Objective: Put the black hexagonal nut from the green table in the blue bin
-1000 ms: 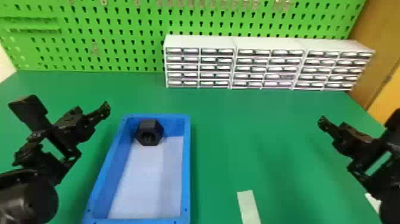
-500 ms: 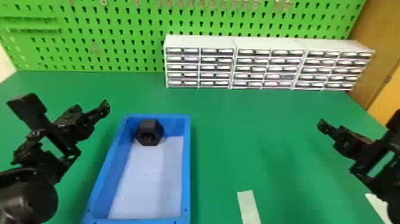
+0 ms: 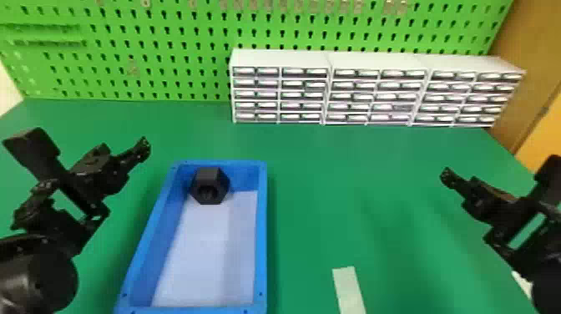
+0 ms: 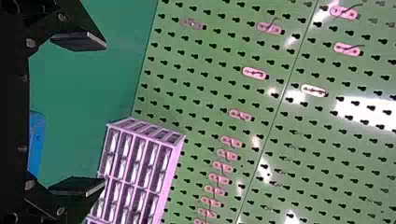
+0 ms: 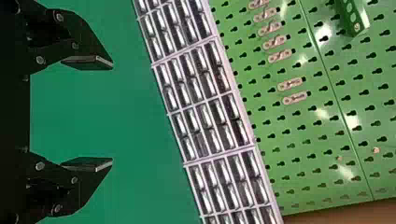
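The jaws of the left gripper [image 4: 105,115] and right gripper [image 5: 112,114] were spread, with nothing grasped. The black hexagonal nut [image 3: 210,186] was contained in the blue bin [image 3: 262,234], at its far end; the task was judged done. If the rim were clipped by a low swing of the left gripper, the bin could be shoved and the nut slid. The green table [image 3: 375,167] was backed by white drawer units [image 3: 279,58] and a green pegboard [image 3: 167,79].

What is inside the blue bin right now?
The black hexagonal nut sits in the blue bin, at its far end. The pale floor is bare nearer the robot; the patch beneath the nut is covered.
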{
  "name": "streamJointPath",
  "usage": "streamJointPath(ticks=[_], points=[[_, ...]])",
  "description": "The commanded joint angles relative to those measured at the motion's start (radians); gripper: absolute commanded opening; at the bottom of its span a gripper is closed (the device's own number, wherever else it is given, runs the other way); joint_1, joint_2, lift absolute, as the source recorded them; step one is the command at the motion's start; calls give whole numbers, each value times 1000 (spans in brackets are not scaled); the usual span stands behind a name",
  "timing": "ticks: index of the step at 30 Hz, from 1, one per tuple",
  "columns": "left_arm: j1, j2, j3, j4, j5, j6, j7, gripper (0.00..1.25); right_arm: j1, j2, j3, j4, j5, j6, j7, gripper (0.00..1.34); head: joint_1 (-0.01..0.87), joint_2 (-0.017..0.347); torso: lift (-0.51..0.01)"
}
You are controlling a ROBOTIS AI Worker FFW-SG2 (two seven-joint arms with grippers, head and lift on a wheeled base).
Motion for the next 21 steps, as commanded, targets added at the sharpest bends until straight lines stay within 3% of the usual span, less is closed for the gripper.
streamJointPath(ticks=[1,21], points=[[-2,0,-5,0,8,1,1,1008,-3,4,6,4,8,-5,1,813,692,9,-97],[-9,0,-38,0,23,1,20,1008,-43,-9,75,32,45,-55,1,813,692,9,-97]])
